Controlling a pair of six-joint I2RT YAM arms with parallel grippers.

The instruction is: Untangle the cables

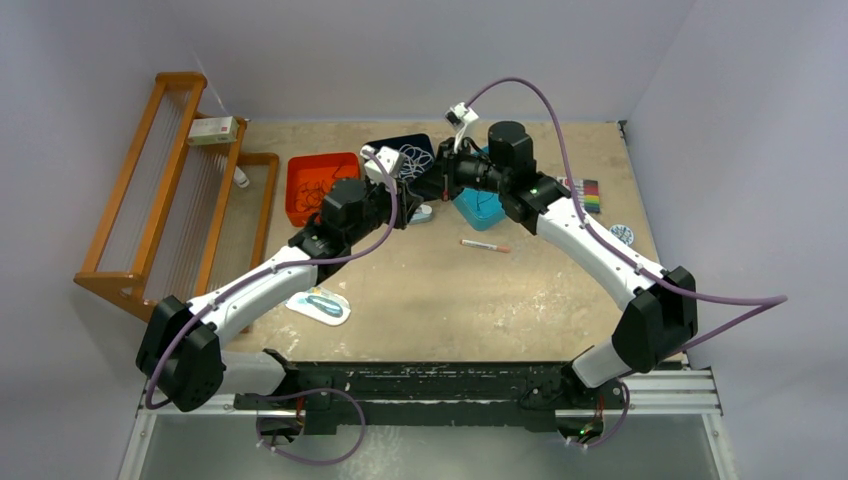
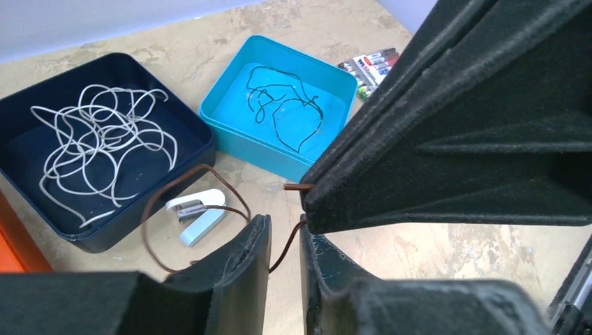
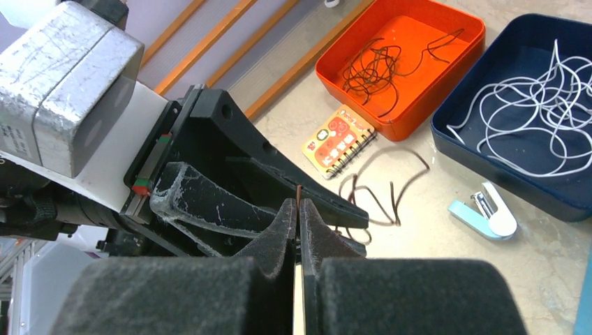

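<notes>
A dark brown cable (image 2: 199, 167) loops over the table beside a white stapler (image 2: 199, 216). My right gripper (image 3: 298, 206) is shut on one end of it; the cable's tip pokes out above the pads. In the left wrist view that gripper (image 2: 307, 206) holds the end right over my left gripper (image 2: 285, 227). The left jaws stand a narrow gap apart, and the cable runs loose through the gap. The rest of the cable hangs above the table (image 3: 391, 202). White cables (image 2: 105, 139) fill a dark blue tray (image 2: 153, 223), and a black cable (image 2: 279, 105) lies in a teal tray (image 2: 251, 150).
An orange tray (image 1: 305, 165) holds more dark brown cables (image 3: 380, 66). A small notebook (image 3: 338, 139) lies in front of it. Markers (image 2: 370, 66) lie to the right of the teal tray. A red-and-white pen (image 1: 485, 245) lies mid-table. A wooden rack (image 1: 170, 190) stands at the left.
</notes>
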